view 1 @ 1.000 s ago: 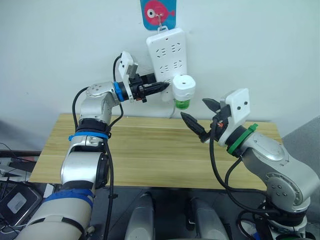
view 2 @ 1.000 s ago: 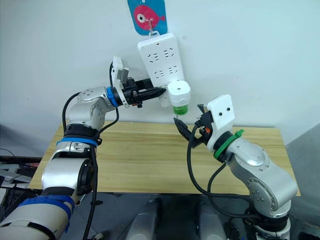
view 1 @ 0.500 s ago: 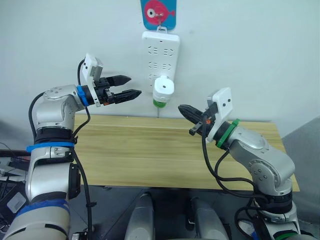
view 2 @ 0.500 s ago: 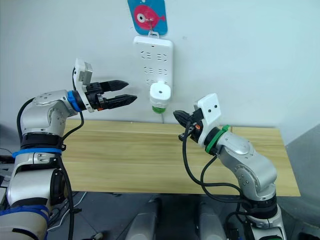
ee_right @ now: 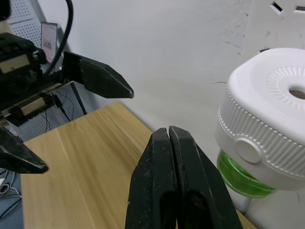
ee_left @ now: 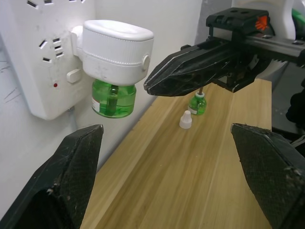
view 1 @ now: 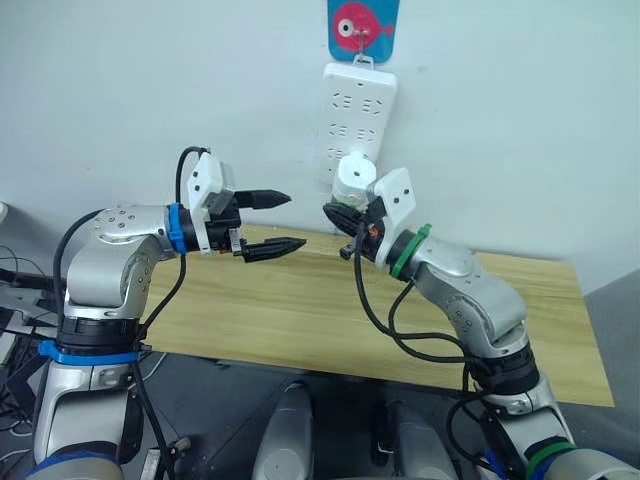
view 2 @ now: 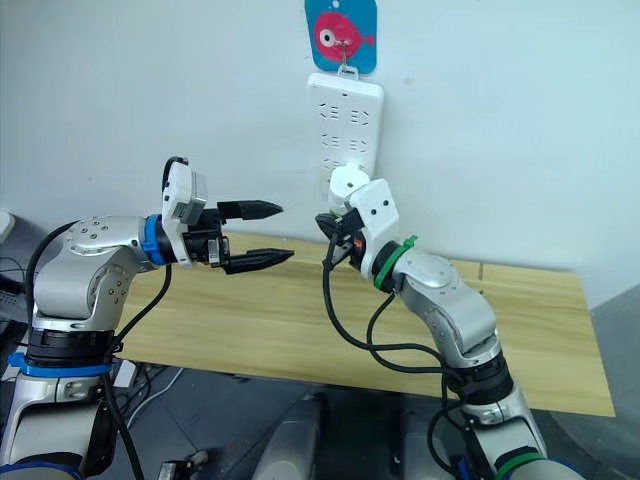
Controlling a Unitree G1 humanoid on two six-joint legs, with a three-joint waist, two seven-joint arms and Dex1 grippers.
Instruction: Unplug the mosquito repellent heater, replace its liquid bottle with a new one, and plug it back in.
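The white mosquito repellent heater (view 1: 355,178) is plugged into the wall power strip (view 1: 358,105), with a green liquid bottle (ee_left: 113,98) screwed in under it. My right gripper (view 1: 332,211) is shut and empty. Its tip sits just beside the heater's lower edge, and the right wrist view shows a small gap between its fingers (ee_right: 175,181) and the heater (ee_right: 271,129). My left gripper (view 1: 297,219) hangs open and empty over the table, left of the heater. A second small green bottle (ee_left: 197,104) stands on the table with a loose white pointed cap (ee_left: 185,119) beside it.
The wooden table (view 1: 300,310) runs along the white wall beneath the strip. A blue and pink fish hook (view 1: 362,25) holds the strip up. The two gripper tips are close together in front of the heater.
The camera has shifted. My left gripper drew back from the strip and opened wide. My right gripper shut and came down to the heater's side.
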